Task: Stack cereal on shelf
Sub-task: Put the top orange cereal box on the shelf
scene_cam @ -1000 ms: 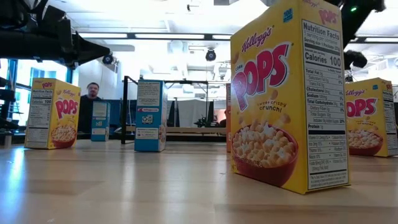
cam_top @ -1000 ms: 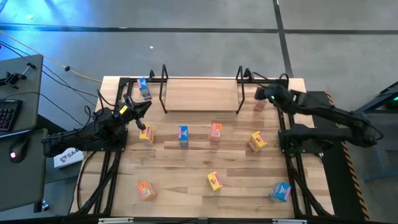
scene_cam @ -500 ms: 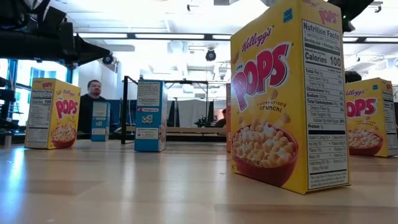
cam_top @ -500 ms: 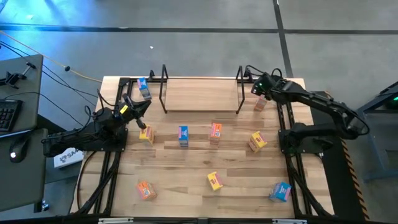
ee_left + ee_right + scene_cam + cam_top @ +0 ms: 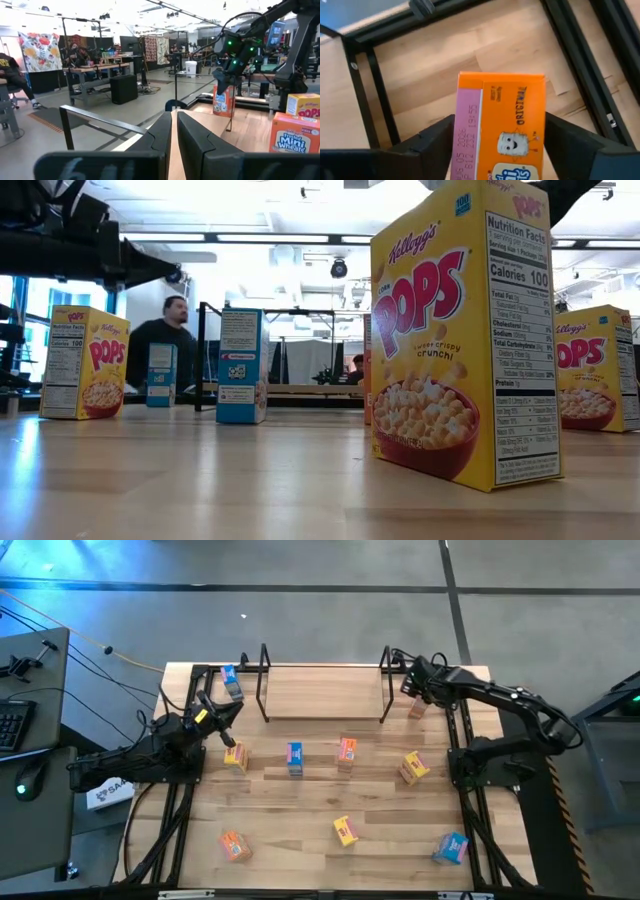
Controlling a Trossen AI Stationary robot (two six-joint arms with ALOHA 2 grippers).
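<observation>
Right wrist view: the right hand (image 5: 495,150) straddles an orange cereal box (image 5: 500,125), fingers wide either side. Left hand (image 5: 172,145) is pinched shut, holding nothing.

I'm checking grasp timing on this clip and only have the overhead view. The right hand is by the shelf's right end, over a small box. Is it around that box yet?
Observer: Yes. In the right wrist view, the right hand has one finger on each side of the small orange cardboard cereal box, which stands on the wooden tabletop.
Operator: Is it squeezing the box?
Observer: I cannot tell. The fingers are spread wide, right at the box's sides.
Operator: And the left hand?
Observer: The left wrist view shows the left hand shut and holding nothing.
</observation>
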